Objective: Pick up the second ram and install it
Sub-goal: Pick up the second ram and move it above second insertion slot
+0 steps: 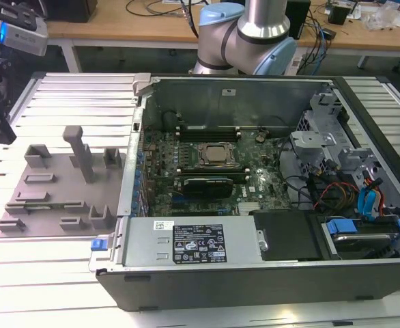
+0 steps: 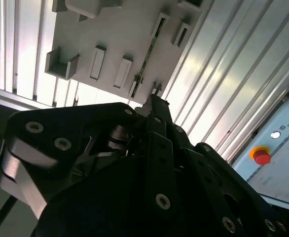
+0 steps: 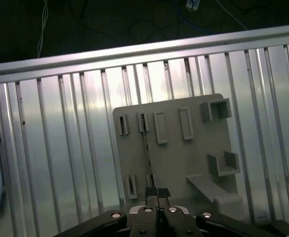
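On the grey holder plate (image 3: 179, 158), the second ram (image 3: 148, 153) stands on edge in its slots, a thin dark strip running between two slot blocks (both wrist views show it edge-on). The gripper (image 3: 157, 193) hangs above roughly the middle of it, fingertips pressed together with nothing between them. The plate lies on the ribbed metal table (image 3: 60, 148), to the exterior view's left of the open computer case (image 1: 268, 280).

I work over a silver, ribbed metal worktop (image 1: 50, 287), whose long slats also show in both wrist views. A flat grey plastic holder plate (image 1: 63, 186) with raised blocks and slots lies on it toward the exterior view's left. Just beside the plate, toward the exterior view's right, rests a large open dark metal computer case (image 1: 254, 281).
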Tool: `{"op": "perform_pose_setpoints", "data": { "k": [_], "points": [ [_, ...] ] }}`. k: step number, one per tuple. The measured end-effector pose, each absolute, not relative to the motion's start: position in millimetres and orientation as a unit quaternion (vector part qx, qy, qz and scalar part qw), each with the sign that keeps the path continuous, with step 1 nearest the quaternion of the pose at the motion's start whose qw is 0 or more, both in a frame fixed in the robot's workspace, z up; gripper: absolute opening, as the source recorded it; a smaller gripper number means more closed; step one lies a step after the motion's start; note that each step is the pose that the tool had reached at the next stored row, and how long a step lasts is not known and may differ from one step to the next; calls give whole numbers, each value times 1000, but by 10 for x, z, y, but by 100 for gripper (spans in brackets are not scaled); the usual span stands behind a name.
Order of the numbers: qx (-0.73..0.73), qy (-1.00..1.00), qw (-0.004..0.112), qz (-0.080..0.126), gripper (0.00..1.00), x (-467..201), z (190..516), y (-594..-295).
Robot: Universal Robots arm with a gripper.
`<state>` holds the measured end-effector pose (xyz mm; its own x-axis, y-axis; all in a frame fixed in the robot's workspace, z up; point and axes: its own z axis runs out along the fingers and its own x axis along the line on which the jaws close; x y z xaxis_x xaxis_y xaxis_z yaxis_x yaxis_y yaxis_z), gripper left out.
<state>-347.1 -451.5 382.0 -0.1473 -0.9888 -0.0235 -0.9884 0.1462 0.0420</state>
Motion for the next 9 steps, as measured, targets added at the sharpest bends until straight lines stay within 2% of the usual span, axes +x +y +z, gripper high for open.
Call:
{"op": "perform_pose_setpoints", "data": {
  "k": [4,6,7,8,9],
  "points": [
    [651,-758,5,-24,9,-3472,3820,-4515],
    [651,-759,5,-24,21,-3471,3820,-4515],
    [650,-760,5,-24,34,-3471,3820,-4515],
    [650,-760,5,-24,40,-3471,3820,-4515],
    [649,-760,5,-24,40,-3471,3820,-4515]
  ]
}}
